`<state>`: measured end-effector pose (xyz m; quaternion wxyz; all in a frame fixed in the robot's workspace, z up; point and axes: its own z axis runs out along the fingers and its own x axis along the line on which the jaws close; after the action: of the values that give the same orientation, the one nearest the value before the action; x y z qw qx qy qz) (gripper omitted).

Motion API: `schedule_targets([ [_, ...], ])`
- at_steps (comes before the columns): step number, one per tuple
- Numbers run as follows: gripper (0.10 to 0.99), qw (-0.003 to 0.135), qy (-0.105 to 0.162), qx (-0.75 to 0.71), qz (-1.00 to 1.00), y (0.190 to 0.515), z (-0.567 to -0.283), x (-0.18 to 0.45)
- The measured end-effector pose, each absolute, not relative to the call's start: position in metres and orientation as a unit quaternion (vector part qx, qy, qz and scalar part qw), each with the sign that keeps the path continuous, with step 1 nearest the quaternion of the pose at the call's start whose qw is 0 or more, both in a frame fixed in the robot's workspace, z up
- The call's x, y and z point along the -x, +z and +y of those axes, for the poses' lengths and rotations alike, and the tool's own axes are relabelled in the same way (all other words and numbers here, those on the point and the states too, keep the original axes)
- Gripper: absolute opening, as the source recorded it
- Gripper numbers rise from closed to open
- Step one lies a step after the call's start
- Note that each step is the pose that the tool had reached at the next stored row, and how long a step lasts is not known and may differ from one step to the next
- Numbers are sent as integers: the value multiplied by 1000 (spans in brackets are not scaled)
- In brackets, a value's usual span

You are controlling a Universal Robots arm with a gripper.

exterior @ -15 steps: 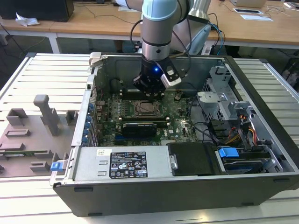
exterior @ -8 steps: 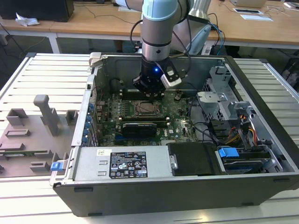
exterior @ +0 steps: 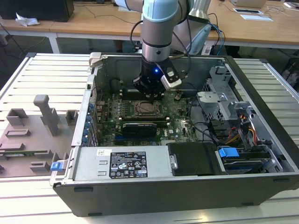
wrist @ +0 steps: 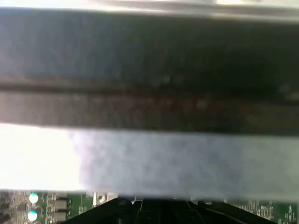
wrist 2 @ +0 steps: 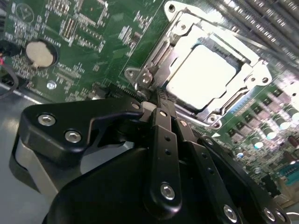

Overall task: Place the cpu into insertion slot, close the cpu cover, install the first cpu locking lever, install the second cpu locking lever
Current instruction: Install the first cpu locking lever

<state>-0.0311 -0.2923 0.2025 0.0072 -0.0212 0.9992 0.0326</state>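
Inside the insertion slot (wrist 2: 210, 74) the cpu (wrist 2: 201, 77) lies flat; end effector (wrist 2: 156, 105) narrowed, holding nothing.

- small flat silver-grey square cpu (wrist 2: 201, 77) lies seated in the silvery-rimmed square insertion slot (wrist 2: 252, 75) on the green motherboard.
- thin silvery windowed cpu cover (wrist 2: 184, 35) lies closed flat, framing the chip.

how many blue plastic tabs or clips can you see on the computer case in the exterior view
2. One blue clip sits at the case's near corner on the exterior view's left, beside the power supply. One blue tab sits on the drive bay at the exterior view's right. Others may be hidden behind the arm.
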Motion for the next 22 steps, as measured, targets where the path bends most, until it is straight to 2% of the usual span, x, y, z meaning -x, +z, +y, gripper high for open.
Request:
schedule_targets([
  [7, 106, 6, 33, 21, 999, 201, -293, 30],
  [10, 106, 7, 49, 21, 999, 200, -292, 29],
  [12, 106, 7, 51, 21, 998, 200, -293, 30],
  [22, 106, 7, 30, 21, 999, 212, -302, 30],
])
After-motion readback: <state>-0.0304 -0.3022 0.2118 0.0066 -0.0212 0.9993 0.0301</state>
